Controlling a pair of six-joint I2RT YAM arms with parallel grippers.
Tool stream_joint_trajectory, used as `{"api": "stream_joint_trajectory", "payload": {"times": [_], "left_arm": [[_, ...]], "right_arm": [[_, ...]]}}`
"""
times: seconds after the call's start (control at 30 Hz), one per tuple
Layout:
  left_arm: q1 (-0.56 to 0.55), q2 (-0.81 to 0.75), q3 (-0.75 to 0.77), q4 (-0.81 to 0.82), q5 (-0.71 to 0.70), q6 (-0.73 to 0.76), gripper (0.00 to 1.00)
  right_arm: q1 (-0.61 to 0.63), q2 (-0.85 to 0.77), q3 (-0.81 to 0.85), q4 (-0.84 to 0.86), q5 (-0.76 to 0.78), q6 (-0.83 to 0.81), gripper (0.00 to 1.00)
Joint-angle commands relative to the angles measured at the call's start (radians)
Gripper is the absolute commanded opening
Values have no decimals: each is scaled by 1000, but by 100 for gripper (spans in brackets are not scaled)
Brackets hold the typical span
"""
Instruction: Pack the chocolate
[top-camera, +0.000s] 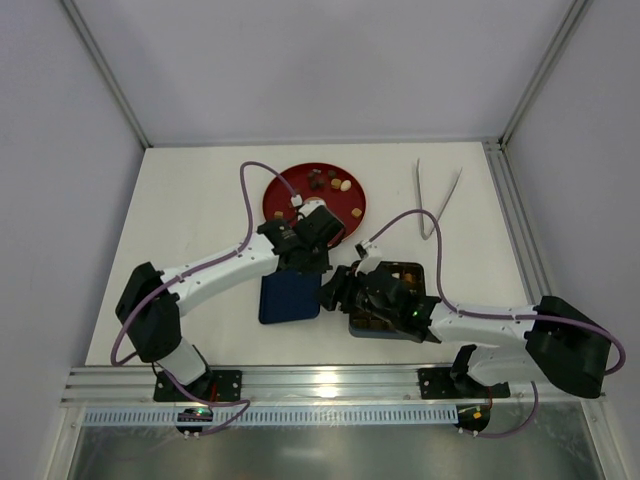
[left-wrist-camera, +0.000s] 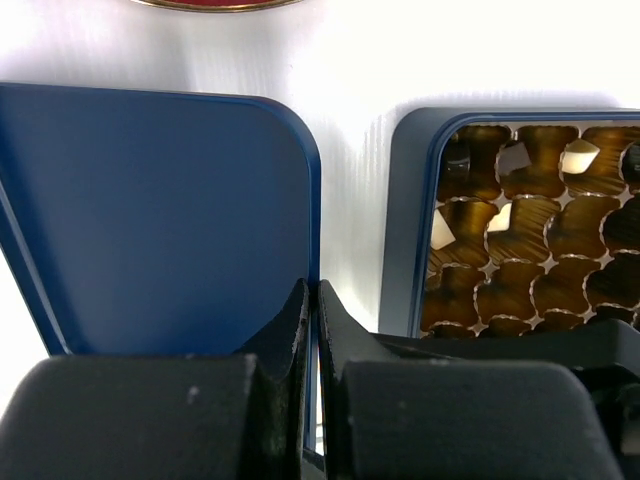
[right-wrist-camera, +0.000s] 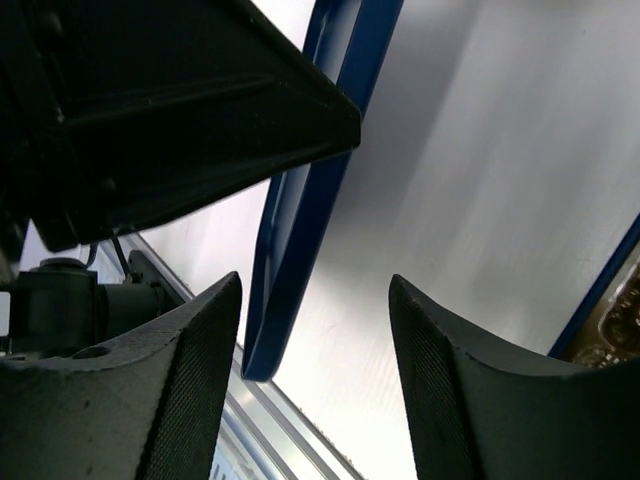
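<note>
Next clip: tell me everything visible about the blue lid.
The blue lid is a dark-blue square with rounded corners and a thin raised rim. It sits beside the gridded tray, apart from it. The left gripper is shut on its edge nearest the tray; the open right gripper straddles one corner.

The top view looks steeply down from above and behind the arm bases (top-camera: 190, 382), far enough off to hold the whole counter (top-camera: 200, 200). The left wrist camera sits just behind the left fingers (left-wrist-camera: 285, 340), facing along them, very near the blue lid (left-wrist-camera: 150, 220) and the gridded box (left-wrist-camera: 410, 200). The right wrist camera peers out between the right fingers (right-wrist-camera: 190, 380), seemingly from low beside the lid's edge. All three views share that lid.
</note>
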Motion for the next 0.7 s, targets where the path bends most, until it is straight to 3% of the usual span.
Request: {"api": "stream_joint_trajectory", "payload": {"times": [0.0,0.23,0.5,0.67], "left_arm": [[4,-9,30,31,11,-16,0],[4,-17,29,48,31,-27,0],[4,-37,-5,76,56,-44,0],[4,-38,-16,100,79,-44,0]], "right_arm": [[14,40,6,163,74,31,61],[31,130,35,203,106,38,48],[37,176,58,226,147,29,45],[39,182,66,237,147,25,29]]}}
